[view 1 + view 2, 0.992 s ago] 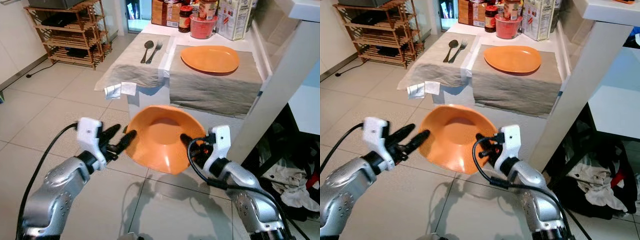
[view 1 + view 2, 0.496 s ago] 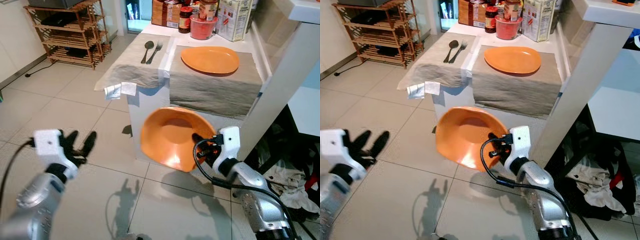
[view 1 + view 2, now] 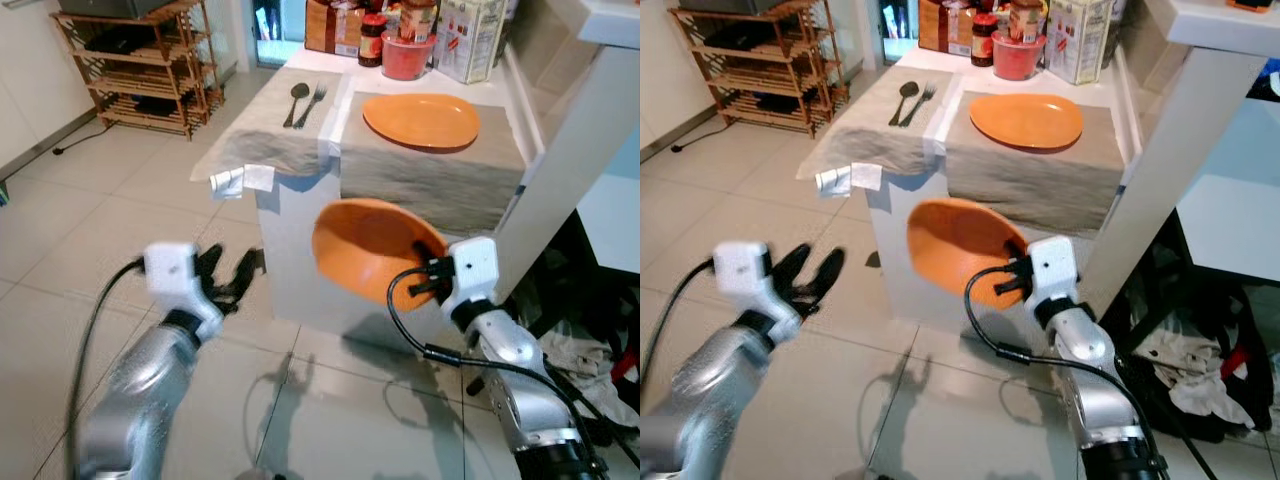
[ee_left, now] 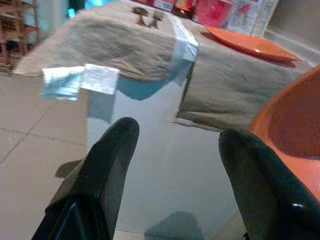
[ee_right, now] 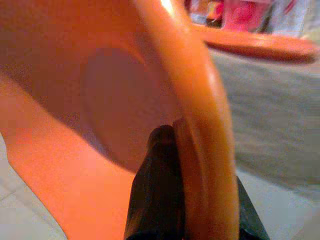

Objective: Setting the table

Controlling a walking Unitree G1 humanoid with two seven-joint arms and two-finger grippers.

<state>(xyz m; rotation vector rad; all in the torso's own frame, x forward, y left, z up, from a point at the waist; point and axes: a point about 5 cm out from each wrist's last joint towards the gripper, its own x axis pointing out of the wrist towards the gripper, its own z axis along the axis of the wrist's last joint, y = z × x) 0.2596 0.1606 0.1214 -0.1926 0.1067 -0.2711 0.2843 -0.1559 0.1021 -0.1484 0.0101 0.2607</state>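
Observation:
An orange bowl (image 3: 368,248) hangs tilted in front of the table's near edge, with my right gripper (image 3: 428,272) shut on its rim; one black finger (image 5: 159,175) lies inside the bowl. My left gripper (image 3: 228,277) is open and empty, at table height, off the table's near left corner. An orange plate (image 3: 421,118) lies on the right grey placemat (image 3: 430,175). A spoon (image 3: 297,100) and a fork (image 3: 312,101) lie side by side on the left placemat (image 3: 275,140).
Jars, a red container (image 3: 407,55) and cartons crowd the far end of the table. A wooden rack (image 3: 135,60) stands at the back left. A white slanted post (image 3: 575,150) rises on the right, with clothes (image 3: 590,365) on the floor below it.
My right gripper has lifted the bowl up and forward toward the table edge. My left gripper let go of the bowl, dropped away to the left, then came back in, open.

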